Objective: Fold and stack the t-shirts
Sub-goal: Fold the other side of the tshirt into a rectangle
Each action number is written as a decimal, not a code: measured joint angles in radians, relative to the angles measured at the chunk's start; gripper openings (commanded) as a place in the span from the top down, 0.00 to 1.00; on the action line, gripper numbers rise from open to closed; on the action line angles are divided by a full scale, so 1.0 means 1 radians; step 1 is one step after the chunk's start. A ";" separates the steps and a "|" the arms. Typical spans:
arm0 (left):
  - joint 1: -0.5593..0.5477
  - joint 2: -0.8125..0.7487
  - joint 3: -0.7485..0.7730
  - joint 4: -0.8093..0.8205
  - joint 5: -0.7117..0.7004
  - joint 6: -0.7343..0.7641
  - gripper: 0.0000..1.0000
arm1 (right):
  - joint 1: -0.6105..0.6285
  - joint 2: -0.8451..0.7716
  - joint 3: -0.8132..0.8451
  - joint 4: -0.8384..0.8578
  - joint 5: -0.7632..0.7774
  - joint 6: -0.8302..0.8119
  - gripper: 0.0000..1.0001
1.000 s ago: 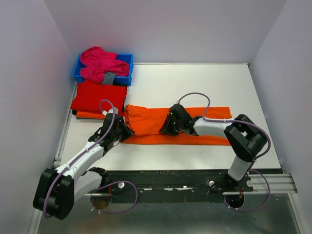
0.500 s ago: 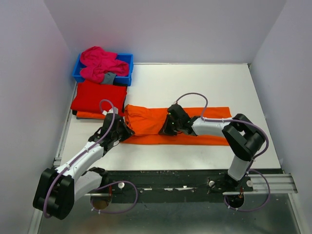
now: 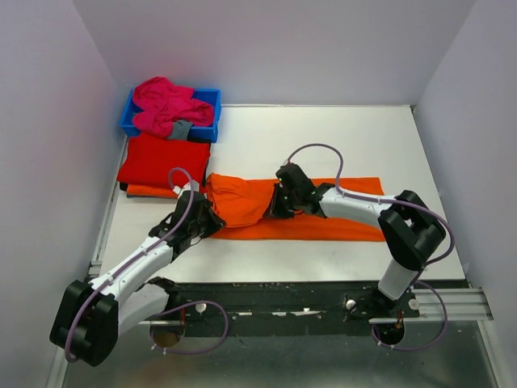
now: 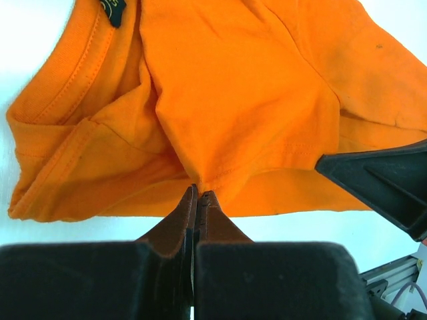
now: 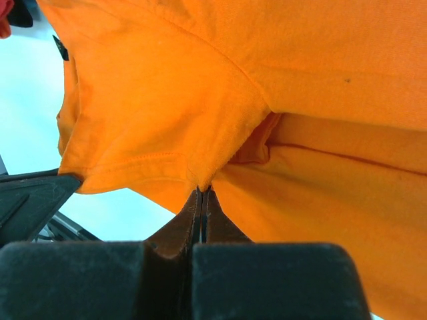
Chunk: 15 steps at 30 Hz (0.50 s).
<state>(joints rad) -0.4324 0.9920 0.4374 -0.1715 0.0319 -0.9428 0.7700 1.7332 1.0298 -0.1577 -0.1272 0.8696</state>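
Orange t-shirt [image 3: 339, 228] laid lengthwise on white tabletop [image 3: 323, 145], dark neck tag [image 4: 115, 9] unreadable, hem edge clamped in left pincer [image 4: 198, 193], another fold pinched by right pincer [image 5: 201, 190] near the shirt's middle

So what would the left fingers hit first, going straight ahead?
The orange t-shirt: the left fingers are pinched shut on its edge, with more of its cloth right ahead. Beyond that, depth is unclear.

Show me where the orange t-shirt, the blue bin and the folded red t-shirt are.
orange t-shirt [image 3: 339, 229], top view, flat right part of the cloth.
blue bin [image 3: 212, 103], top view, its right wall.
folded red t-shirt [image 3: 166, 159], top view, middle of its top face.
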 measured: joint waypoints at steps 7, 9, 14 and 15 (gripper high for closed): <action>-0.066 -0.003 0.000 -0.012 -0.055 -0.063 1.00 | -0.037 -0.022 0.000 -0.037 -0.058 -0.054 0.99; -0.089 -0.006 0.000 -0.013 -0.071 -0.084 1.00 | -0.051 -0.031 0.000 -0.048 -0.082 -0.070 0.99; -0.158 -0.012 0.000 -0.024 -0.121 -0.137 1.00 | -0.081 -0.038 0.000 -0.071 -0.129 -0.111 0.95; -0.168 -0.012 0.000 -0.028 -0.130 -0.146 1.00 | -0.087 -0.038 0.000 -0.075 -0.136 -0.120 0.95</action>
<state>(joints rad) -0.6003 0.9802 0.4370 -0.1997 -0.0982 -1.0885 0.6834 1.6951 1.0294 -0.2329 -0.2634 0.7494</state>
